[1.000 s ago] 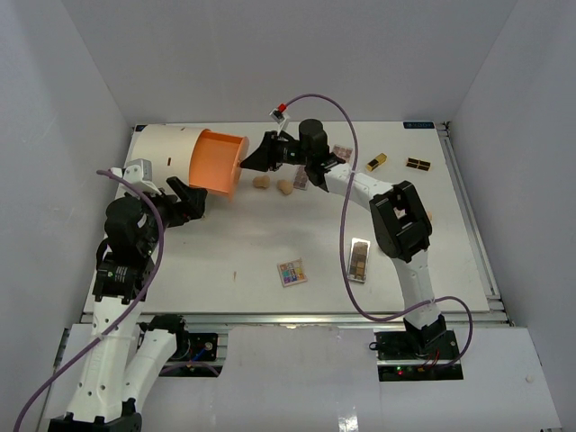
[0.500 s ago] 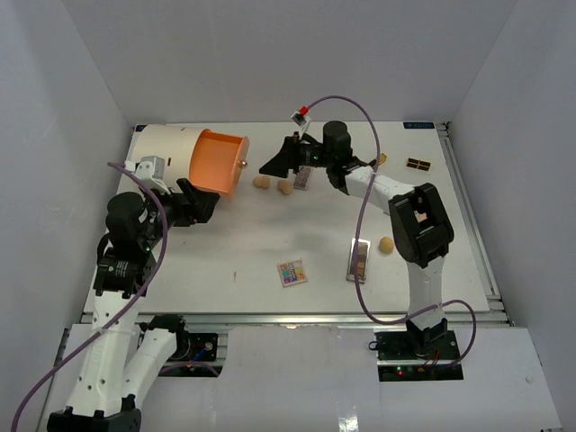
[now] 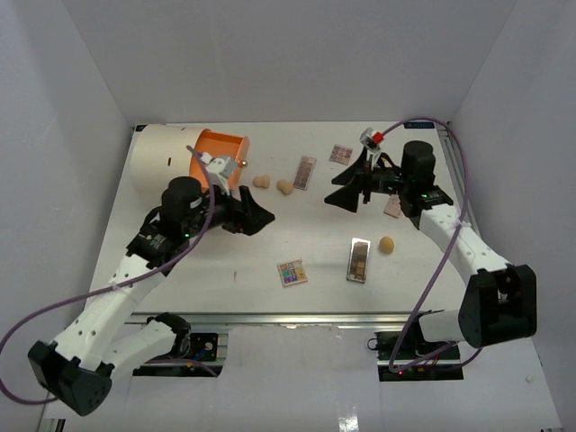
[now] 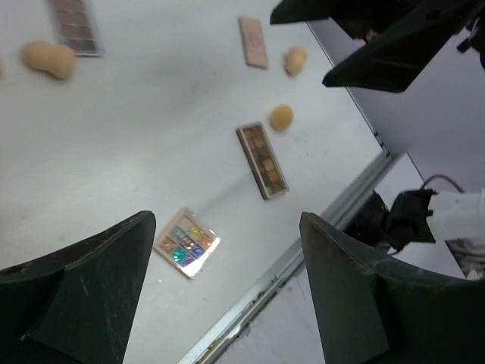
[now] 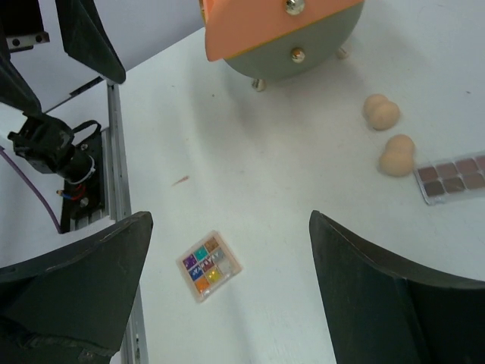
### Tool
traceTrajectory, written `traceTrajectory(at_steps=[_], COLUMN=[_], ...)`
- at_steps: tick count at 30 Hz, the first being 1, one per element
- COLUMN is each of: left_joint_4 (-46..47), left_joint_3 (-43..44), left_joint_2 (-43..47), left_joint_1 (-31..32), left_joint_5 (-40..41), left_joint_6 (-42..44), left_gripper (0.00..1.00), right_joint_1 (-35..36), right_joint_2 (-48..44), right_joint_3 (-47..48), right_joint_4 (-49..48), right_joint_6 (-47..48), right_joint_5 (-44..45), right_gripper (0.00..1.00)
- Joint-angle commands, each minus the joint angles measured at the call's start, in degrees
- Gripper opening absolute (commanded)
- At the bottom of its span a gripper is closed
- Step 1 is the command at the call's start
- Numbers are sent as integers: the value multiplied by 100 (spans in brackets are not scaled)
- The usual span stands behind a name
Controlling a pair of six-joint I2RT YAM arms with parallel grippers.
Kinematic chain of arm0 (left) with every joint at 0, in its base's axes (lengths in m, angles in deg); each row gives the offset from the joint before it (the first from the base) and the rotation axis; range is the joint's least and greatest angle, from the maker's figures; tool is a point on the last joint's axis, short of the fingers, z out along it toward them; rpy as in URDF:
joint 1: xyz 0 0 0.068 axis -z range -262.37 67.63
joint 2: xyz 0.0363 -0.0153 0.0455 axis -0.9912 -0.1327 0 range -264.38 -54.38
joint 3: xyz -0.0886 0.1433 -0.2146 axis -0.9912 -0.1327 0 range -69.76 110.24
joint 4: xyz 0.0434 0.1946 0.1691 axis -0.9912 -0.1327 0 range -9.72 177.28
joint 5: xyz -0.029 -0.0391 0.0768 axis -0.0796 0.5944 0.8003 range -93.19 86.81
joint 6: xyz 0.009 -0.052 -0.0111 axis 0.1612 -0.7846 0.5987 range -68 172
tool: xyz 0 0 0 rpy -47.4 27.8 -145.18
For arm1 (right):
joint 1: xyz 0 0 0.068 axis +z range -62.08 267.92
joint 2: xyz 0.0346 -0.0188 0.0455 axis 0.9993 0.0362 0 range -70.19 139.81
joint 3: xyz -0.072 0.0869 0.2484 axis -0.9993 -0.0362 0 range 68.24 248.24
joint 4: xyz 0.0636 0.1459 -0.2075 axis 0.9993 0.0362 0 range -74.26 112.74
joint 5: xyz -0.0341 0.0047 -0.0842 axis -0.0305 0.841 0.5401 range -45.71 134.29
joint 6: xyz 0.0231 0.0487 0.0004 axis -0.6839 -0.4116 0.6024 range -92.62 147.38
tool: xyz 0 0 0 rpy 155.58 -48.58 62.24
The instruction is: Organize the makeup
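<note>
The left gripper [image 3: 255, 217] hangs above the white table [image 3: 297, 229] with its jaws spread wide and nothing between them. Its arm reaches in from the left, near the orange drawer front [image 3: 229, 146] of the cream cylinder [image 3: 157, 157], which lies on its side at the far left. The right gripper [image 3: 346, 193] is likewise released and empty, raised over the middle of the table and facing the left gripper across a bare gap. The makeup lies scattered on the table, none of it held. Just right of the drawer front sit the first tan sponge [image 3: 261, 181] and the second tan sponge [image 3: 285, 186], close together. A long palette [image 3: 305, 172] of brownish squares lies just beside them, and a small palette [image 3: 340, 153] lies farther back. Toward the near edge lie a colourful palette [image 3: 291, 273] and, to its right, a brown palette [image 3: 359, 261], apart from each other. A lone tan sponge [image 3: 386, 244] rests near the brown palette's far right corner. A flat pink rectangle [image 3: 392, 206] lies behind that sponge, close against the right arm as seen from above.
</note>
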Motion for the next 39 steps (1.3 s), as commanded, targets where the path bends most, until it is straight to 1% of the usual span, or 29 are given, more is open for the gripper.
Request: traceTrajectory(at_steps=[1,2,6,8,10,11,14,17,23,27,35,38,39], left_joint_4=[47,32,3,40,54,56,40,15,-75,-126,-244,-259,-265], left_joint_3=[593,769,1516,2035,2563,2666,3400,3829,4484,4751,4875,4866,4866], left_joint_2=[-1040,-1364,-2931,-3647,-4176,-4410,-5207,-5745,-6564,-6876,-7206,-7268,-7307], left_joint_1=[1107,1282,1345,1341,1315,1288,1038,827,611,515,387,387,385], left_joint_5=[1537,1784,2464,2847,3141,3258,3242,3101,3319,3435,3310,3387,3431], left_joint_6=[45,97,422,665,848,922,1058,1121,1452,1607,1761,1787,1825], left_gripper=[86,86,85,85,84,83,76,73,68,65,59,57,55], right_joint_1=[-698,-878,-1758,-1958,-2063,-2084,-2136,-2146,-2146,-2146,-2146,-2146,-2146], right_joint_2=[-634,-768,-945,-935,-954,-980,-1084,-1099,-1031,-937,-897,-906,-913], right_joint_3=[-736,-880,-1160,-1181,-1207,-1223,-1260,-1265,-1256,-1248,-1221,-1236,-1236], right_joint_4=[428,428,306,306,313,319,328,330,331,340,375,377,375], right_joint_6=[811,899,869,850,862,865,917,903,918,934,968,963,964], right_joint_5=[-301,-311,-871,-993,-1026,-1033,-1007,-1022,-1050,-1068,-1053,-1035,-1036], right_gripper=[90,90,91,93,93,93,93,93,93,94,94,94,94])
